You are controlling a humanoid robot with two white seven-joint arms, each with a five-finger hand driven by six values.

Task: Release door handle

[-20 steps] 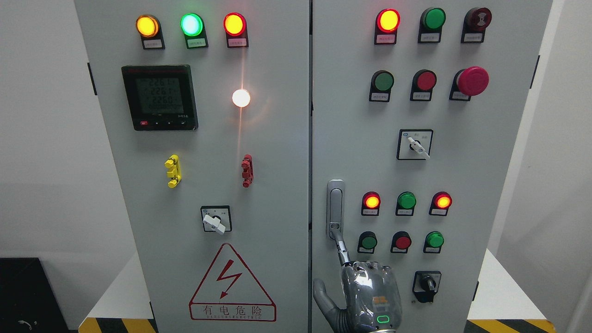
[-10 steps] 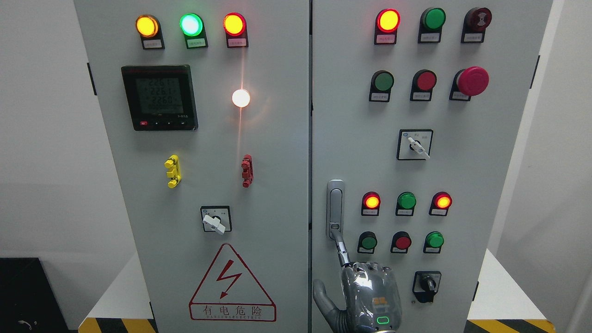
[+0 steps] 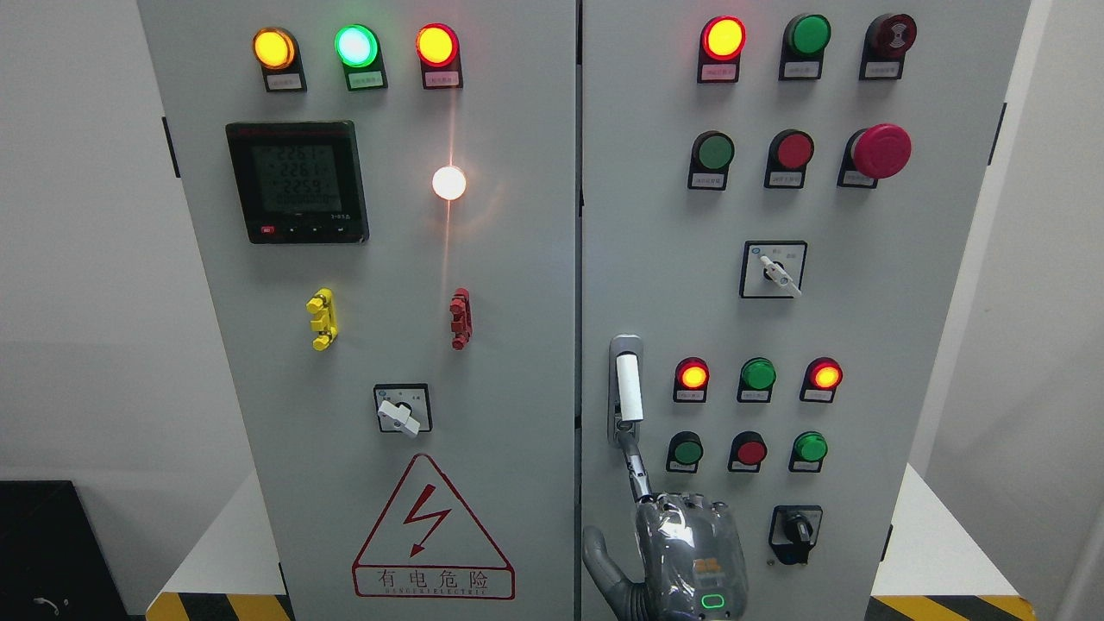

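An industrial test lab: a grey electrical control cabinet [image 3: 517, 345] against white walls.

cabinet doors [image 3: 517, 259]: painted sheet metal, pale grey, smooth, matt to satin.
door handle [image 3: 627, 388]: bright silvery metal, polished; its lever looks glossy white.
hand [image 3: 681, 552]: shiny chrome-like shell on its back, mirror reflections; index finger [image 3: 636, 470] of jointed dull metal.
indicator lamps [image 3: 355, 45]: translucent glossy plastic domes.
meter [image 3: 297, 181]: black plastic bezel, glassy screen.
warning sticker [image 3: 431, 530]: smooth printed label, lower centre.
floor [image 3: 936, 535]: white, smooth, matt.
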